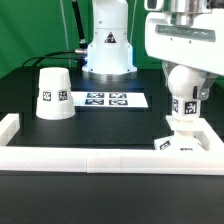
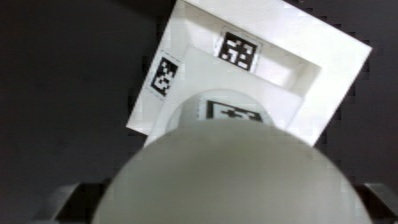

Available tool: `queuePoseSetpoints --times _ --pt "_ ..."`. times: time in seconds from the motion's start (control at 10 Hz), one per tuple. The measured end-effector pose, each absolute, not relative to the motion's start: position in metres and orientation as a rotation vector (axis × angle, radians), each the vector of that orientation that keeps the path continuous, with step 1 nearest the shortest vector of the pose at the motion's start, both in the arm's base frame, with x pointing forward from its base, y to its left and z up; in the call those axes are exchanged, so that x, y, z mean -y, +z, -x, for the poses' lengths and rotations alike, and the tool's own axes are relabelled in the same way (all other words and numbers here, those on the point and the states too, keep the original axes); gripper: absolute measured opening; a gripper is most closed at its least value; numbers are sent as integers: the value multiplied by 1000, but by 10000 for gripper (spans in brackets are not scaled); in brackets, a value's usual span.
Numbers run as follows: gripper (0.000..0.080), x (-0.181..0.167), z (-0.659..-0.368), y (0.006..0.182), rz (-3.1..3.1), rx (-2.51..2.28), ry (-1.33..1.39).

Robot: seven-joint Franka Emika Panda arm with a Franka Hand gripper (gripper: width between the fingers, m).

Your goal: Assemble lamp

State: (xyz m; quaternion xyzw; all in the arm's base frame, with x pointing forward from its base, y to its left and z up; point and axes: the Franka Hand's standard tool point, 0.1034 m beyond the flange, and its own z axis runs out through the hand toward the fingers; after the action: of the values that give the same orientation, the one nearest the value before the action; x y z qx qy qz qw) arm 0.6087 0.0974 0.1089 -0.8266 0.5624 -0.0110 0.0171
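Note:
My gripper (image 1: 182, 80) is shut on the ball-shaped bulb (image 1: 184, 90), held upright with its tagged neck pointing down onto the small raised base (image 1: 186, 140) at the exterior view's right. The neck's lower end meets the base's middle; I cannot tell how deep it sits. In the wrist view the bulb (image 2: 222, 165) fills the lower part, with the gripper (image 2: 217, 208) around it and the base (image 2: 249, 55) beyond the neck. The tapered shade (image 1: 53, 93) stands mouth down on the table at the exterior view's left, apart from the gripper.
The marker board (image 1: 108, 99) lies flat between the shade and the base. A long white rail (image 1: 100, 157) runs along the front edge and another rail (image 1: 8, 128) turns up the left side. The arm's own base (image 1: 108, 50) stands at the back.

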Motion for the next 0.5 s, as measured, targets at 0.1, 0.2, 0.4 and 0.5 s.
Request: queuePoseSetpoints --times 0.1,0.2,0.4,0.5 --pt "576 -98 -609 109 2512 -1824 -29" --pt "576 -97 -609 109 2542 -1782 -31" --pt "692 -99 -609 109 2622 -1663 -34" --pt "692 -100 -609 109 2683 -1557 -45"
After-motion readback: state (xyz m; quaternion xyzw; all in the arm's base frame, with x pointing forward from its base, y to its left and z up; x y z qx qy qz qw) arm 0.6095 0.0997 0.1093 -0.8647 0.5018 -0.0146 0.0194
